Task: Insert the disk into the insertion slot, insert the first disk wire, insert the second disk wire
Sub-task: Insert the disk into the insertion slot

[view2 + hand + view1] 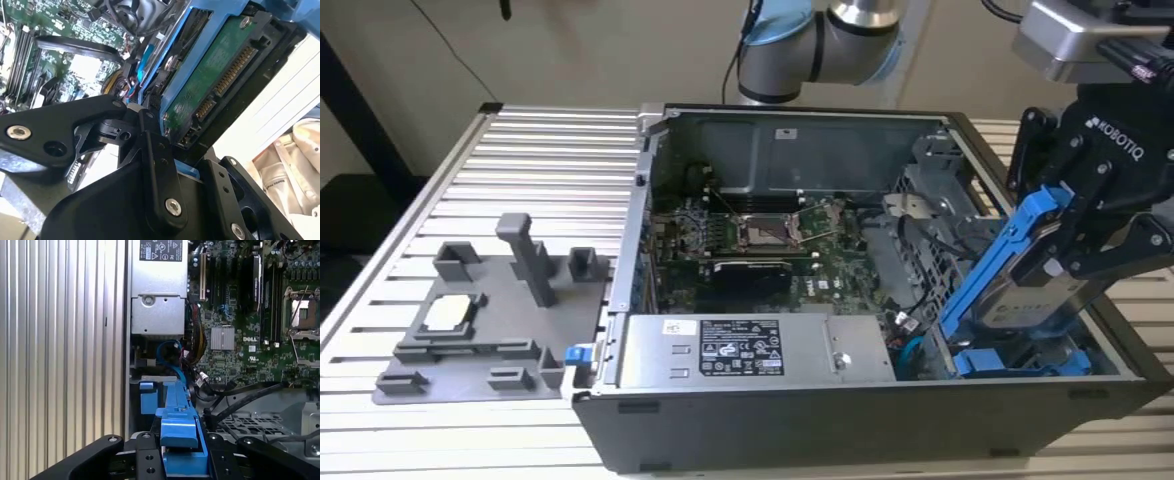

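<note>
The hand [1062, 258] is clamped on the disk [1025, 300], its black fingers [1101, 262] pressed against the two flat sides of the bright blue frame. In both wrist views the fingers bracket that frame, and the second wrist view shows the disk's [216, 75] green circuit board and connector edge between them. The disk stands steeply tilted at the exterior view's right side of the open computer case [854, 430]. Its upper end rises above the case rim, and its lower end is down at the insertion slot [1027, 345] of the grey drive cage [923, 235]. Whether it touches the slot cannot be told. In the first wrist view the blue frame [178, 432] runs away from the hand [182, 460] toward the silver power-supply box [157, 290], with the motherboard [250, 340] beside it. The case sits on a ribbed metal worktop [520, 150]. A grey fixture plate [480, 335] lies on the worktop to the exterior view's left, apart from the case.
</note>
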Robot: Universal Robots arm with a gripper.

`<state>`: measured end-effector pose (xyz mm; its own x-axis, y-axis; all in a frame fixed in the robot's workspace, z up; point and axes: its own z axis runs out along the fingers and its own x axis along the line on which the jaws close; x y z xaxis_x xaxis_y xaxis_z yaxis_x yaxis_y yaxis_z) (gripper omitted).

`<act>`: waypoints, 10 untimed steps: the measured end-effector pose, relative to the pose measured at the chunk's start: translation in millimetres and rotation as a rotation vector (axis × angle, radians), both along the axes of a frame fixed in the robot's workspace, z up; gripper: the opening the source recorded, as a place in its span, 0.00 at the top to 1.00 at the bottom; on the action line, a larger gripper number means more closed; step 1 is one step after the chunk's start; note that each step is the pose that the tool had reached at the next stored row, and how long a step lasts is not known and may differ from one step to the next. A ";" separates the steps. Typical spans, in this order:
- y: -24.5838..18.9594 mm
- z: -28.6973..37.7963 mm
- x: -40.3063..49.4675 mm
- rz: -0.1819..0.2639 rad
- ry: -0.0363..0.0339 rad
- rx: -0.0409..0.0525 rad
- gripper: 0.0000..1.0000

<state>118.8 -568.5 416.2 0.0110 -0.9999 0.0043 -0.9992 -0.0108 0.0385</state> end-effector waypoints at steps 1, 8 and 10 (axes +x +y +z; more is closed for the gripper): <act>0.0 -0.8 0.4 0.001 0.0000 0.0000 0.67; -0.3 -5.5 2.9 0.005 0.0001 -0.0003 0.67; -0.3 -6.7 3.2 0.006 0.0002 -0.0009 0.67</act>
